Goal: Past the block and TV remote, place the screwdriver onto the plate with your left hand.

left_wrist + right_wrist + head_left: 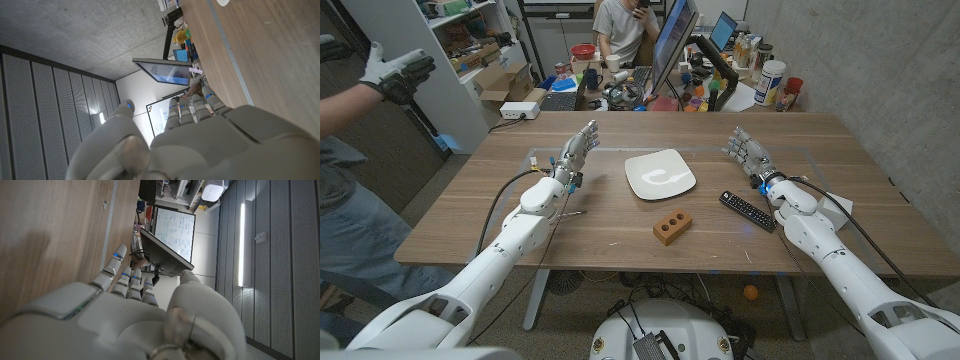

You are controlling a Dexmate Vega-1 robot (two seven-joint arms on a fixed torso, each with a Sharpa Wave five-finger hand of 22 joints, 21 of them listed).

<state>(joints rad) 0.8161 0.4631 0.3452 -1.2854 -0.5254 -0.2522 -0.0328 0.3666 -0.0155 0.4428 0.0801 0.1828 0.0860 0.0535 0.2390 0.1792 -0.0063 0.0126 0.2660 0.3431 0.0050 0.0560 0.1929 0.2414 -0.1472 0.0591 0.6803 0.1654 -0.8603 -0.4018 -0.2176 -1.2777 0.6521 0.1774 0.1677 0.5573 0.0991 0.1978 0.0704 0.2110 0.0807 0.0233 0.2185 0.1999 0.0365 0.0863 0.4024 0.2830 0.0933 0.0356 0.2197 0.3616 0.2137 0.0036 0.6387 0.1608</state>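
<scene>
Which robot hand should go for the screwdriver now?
Left. The screwdriver lies beside the left forearm, just behind the empty left robot hand. The right robot hand stands across the plate, by the TV remote.

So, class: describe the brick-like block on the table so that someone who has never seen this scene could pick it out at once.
Start at the wooden table and find the white plate near its middle. Just in front of the plate, toward the robot, lies the block, with the black TV remote to its right. It alone is reddish-brown and brick-shaped, with three round holes in its top.
</scene>
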